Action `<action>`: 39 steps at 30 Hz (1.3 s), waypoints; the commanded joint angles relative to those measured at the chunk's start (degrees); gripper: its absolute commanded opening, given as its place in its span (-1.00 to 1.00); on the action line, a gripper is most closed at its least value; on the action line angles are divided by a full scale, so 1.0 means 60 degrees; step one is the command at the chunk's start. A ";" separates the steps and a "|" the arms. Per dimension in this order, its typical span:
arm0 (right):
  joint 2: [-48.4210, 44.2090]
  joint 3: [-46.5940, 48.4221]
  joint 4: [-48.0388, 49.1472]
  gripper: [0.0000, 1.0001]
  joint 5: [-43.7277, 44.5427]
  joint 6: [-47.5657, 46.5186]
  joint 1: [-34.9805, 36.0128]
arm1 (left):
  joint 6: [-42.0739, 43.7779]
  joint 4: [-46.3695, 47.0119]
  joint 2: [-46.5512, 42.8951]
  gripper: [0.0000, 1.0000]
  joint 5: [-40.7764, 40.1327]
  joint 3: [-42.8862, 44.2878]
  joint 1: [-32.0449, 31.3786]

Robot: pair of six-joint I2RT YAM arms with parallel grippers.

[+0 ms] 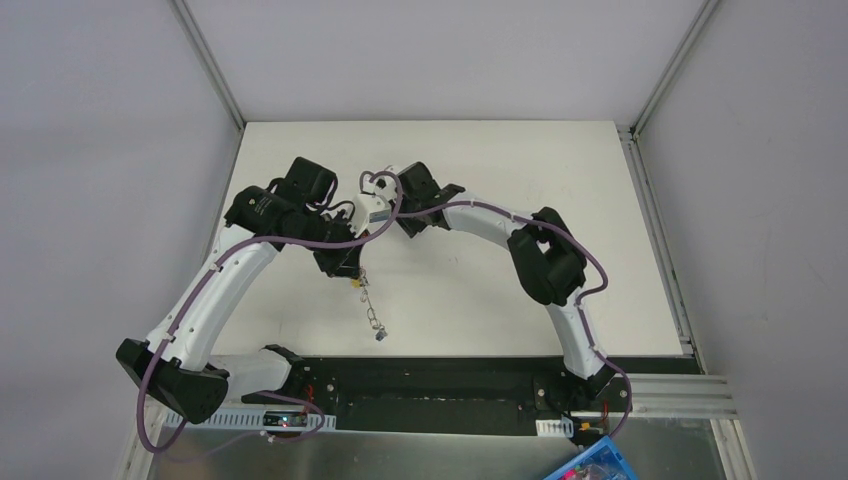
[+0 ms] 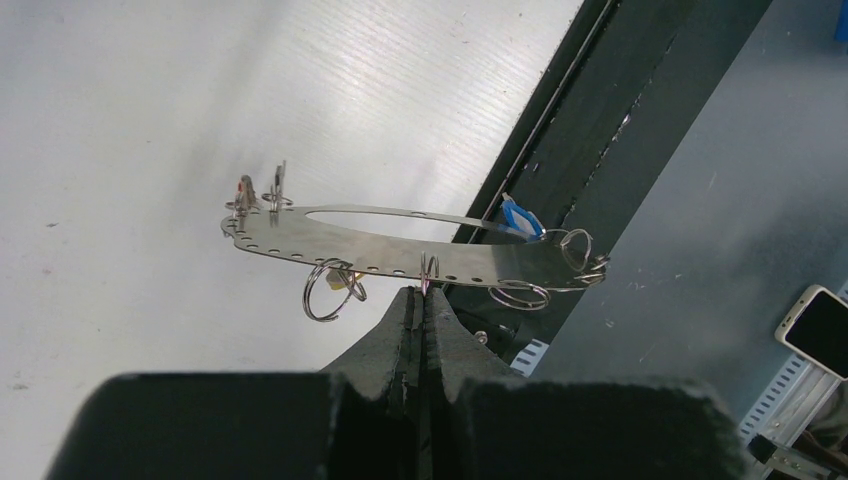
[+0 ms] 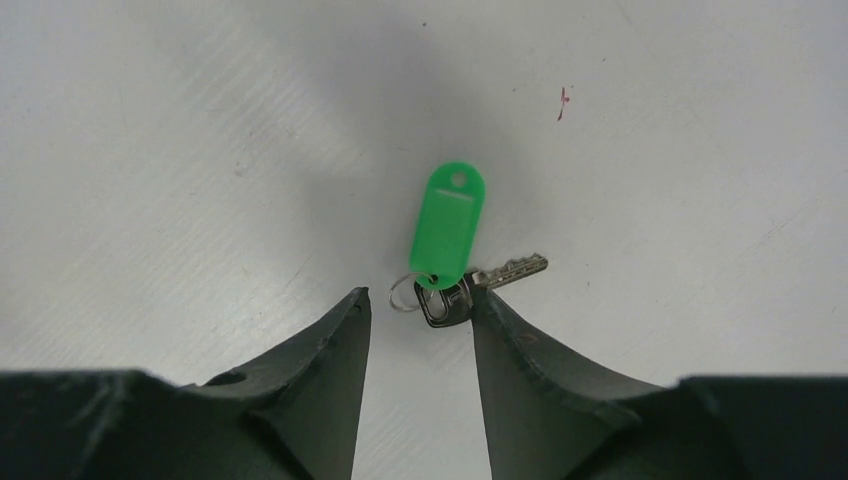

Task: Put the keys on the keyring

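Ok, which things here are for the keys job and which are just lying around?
For the job: keyring plate in the shut left gripper; green-tagged key between the fingers of the open right gripper; blue tag at the plate's far end.
Just lying about: white phone; blue box.

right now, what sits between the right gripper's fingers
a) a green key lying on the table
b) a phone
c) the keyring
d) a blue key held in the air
a: the green key lies flat on the table between the open fingers of the right gripper, while the keyring is pinched by the left gripper.
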 commanded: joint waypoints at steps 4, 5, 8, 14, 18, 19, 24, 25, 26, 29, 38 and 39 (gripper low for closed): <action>0.0518 0.0811 -0.0349 -0.10 -0.0061 -0.0047 0.0018 | 0.0245 -0.0231 0.0029 -1.00 0.0117 0.0386 0.0081; 0.0552 0.0825 -0.0369 -0.10 -0.0059 -0.0053 0.0010 | 0.0254 -0.0233 0.0022 -1.00 0.0128 0.0379 0.0081; 0.0651 0.0844 -0.0382 -0.12 -0.0021 -0.0062 0.0047 | 0.0270 -0.0242 0.0026 -1.00 0.0140 0.0336 0.0080; 0.0745 0.0873 -0.0476 -0.29 0.0059 -0.0106 0.0053 | 0.0315 -0.0278 0.0031 -1.00 0.0127 0.0342 0.0081; 0.0543 0.0752 -0.0461 -0.38 0.0030 -0.0121 0.0064 | 0.0317 -0.0300 0.0018 -1.00 0.0114 0.0342 0.0083; 0.0491 0.0731 -0.0462 -0.39 0.0029 -0.0121 0.0062 | 0.0329 -0.0298 0.0022 -1.00 0.0109 0.0342 0.0094; 0.0183 0.0584 -0.0465 -0.36 0.0044 -0.0163 0.0062 | 0.0328 -0.0324 0.0048 -1.00 0.0146 0.0411 0.0096; 0.0135 0.0533 -0.0468 -0.35 0.0044 -0.0172 0.0054 | 0.0328 -0.0325 0.0048 -1.00 0.0159 0.0415 0.0096; 0.0100 0.0499 -0.0476 -0.35 0.0051 -0.0190 0.0055 | 0.0324 -0.0325 0.0044 -1.00 0.0155 0.0428 0.0089; 0.0052 0.0416 -0.0521 -0.34 0.0089 -0.0220 0.0060 | 0.0325 -0.0335 0.0055 -1.00 0.0166 0.0430 0.0096; -0.0075 0.0178 -0.0518 -0.32 0.0059 -0.0253 0.0053 | 0.0357 -0.0380 0.0044 -1.00 0.0218 0.0419 0.0096; -0.0101 0.0154 -0.0497 -0.30 0.0051 -0.0253 0.0066 | 0.0352 -0.0382 0.0044 -1.00 0.0216 0.0416 0.0094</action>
